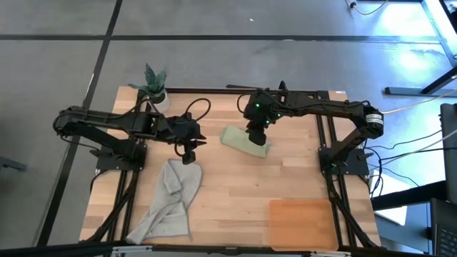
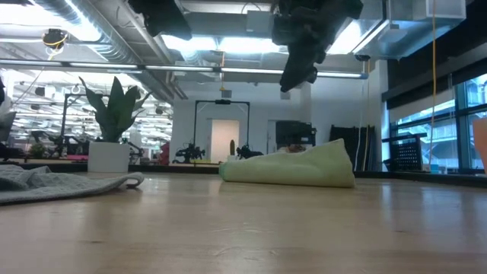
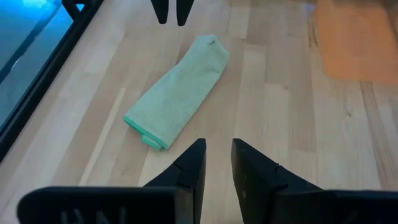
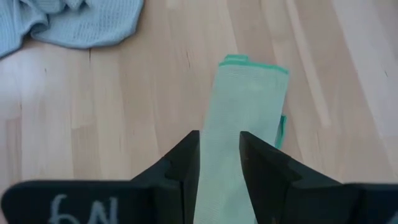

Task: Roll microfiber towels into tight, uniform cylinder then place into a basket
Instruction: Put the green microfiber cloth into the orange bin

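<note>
Nearest the front edge of the pale wooden tabletop, the shallow rectangular orange-brown basket lies flat at the right front corner, with nothing seen inside it. At the left front, the light grey microfiber towel lies crumpled and unrolled, stretching from the front edge toward mid-table.

Just beyond the grey towel's far end, the left gripper hangs above bare wood, its two dark fingers standing slightly parted with a narrow gap and holding nothing.

At mid-table the sage green microfiber towel lies as a flattened roll. The right gripper hangs directly over it, raised clear in the low view, fingers a little apart and empty.

At the far left corner stands a small white plant pot with green leaves.
</note>
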`<state>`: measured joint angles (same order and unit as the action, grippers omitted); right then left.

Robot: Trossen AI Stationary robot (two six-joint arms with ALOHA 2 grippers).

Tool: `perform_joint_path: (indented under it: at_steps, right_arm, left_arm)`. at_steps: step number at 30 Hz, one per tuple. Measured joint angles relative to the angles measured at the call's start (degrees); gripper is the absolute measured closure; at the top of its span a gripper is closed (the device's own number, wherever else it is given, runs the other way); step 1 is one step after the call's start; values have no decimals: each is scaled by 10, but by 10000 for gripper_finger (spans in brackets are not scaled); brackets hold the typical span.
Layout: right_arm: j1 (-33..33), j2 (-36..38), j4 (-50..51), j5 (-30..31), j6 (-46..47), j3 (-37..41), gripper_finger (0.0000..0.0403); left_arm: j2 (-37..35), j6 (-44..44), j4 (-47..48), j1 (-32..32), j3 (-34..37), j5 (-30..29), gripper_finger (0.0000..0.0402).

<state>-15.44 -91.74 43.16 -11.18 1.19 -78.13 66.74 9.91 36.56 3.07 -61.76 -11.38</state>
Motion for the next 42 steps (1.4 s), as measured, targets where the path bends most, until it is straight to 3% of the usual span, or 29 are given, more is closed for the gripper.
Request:
perform_joint_path:
  at_steps: [15,22,28,38,42]
  right_arm:
    - [0,0,-14,0,1,0,289]
    - [2,0,-25,-35,-46,0,280]
    - [5,0,-27,-35,-29,0,209]
    - [6,0,-27,-39,-29,0,24]
    - [6,0,-27,-46,-27,0,13]
  left_arm:
    - [0,0,0,0,0,0,334]
    - [0,0,0,0,0,0,334]
    - [0,0,0,0,0,0,334]
    - [0,0,0,0,0,0,334]
    - [0,0,0,0,0,0,334]
